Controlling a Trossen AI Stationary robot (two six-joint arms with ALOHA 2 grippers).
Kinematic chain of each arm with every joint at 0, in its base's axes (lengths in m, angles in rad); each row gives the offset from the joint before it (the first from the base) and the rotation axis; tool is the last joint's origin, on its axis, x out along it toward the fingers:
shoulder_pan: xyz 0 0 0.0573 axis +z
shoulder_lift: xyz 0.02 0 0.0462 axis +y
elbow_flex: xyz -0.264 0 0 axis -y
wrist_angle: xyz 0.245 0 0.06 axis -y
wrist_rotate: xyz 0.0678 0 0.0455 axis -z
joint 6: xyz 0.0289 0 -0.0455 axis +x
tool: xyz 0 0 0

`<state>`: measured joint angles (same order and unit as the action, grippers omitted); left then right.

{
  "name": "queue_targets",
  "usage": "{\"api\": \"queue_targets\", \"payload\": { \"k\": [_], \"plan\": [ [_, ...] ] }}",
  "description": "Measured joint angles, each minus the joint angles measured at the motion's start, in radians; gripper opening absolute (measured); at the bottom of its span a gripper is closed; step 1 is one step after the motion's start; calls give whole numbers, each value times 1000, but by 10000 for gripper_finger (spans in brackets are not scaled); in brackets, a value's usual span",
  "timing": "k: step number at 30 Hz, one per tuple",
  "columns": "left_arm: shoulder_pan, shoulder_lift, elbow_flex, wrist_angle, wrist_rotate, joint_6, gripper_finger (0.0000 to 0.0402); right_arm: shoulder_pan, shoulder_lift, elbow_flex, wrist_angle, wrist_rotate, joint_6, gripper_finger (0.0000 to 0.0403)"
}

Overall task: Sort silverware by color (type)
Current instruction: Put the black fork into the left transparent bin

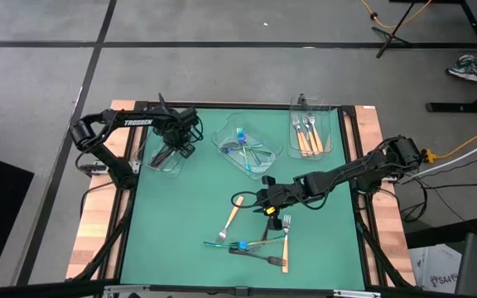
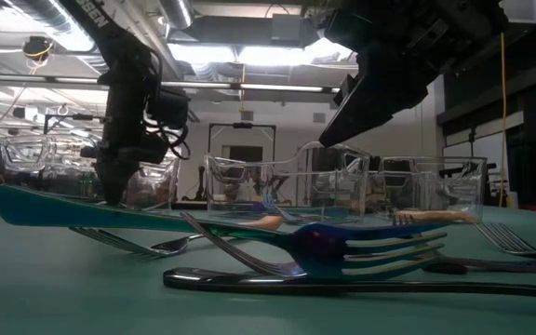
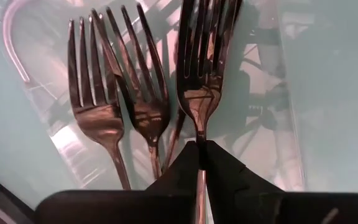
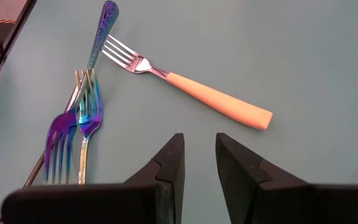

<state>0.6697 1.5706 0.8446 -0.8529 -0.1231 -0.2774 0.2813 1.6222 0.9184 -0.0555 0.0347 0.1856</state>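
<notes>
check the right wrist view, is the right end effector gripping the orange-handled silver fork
No, the right end effector is empty, fingers apart, and the orange-handled silver fork lies on the green table ahead.

Bare mat (image 1: 180, 215) left of scattered forks (image 1: 259, 240)

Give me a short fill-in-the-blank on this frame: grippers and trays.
1. The left gripper is shut on a ____ fork over the left tray.
2. The right gripper's jaws hold ____.
3. The forks in the right tray have ____ handles.

Missing: dark; nothing; orange
</notes>
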Motion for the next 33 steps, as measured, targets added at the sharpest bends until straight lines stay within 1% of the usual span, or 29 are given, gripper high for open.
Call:
{"api": "queue_targets", "payload": {
  "k": [9, 24, 33],
  "plan": [
    [0, 0, -2, 5, -4, -1, 11, 0, 0, 0, 0, 0, 0, 81],
    [-1, 0, -2, 7, -12, -3, 69, 0, 0, 0, 0, 0, 0, 81],
    [-1, 2, 2, -2, -9, -3, 79, 0, 0, 0, 0, 0, 0, 81]
  ]
}}
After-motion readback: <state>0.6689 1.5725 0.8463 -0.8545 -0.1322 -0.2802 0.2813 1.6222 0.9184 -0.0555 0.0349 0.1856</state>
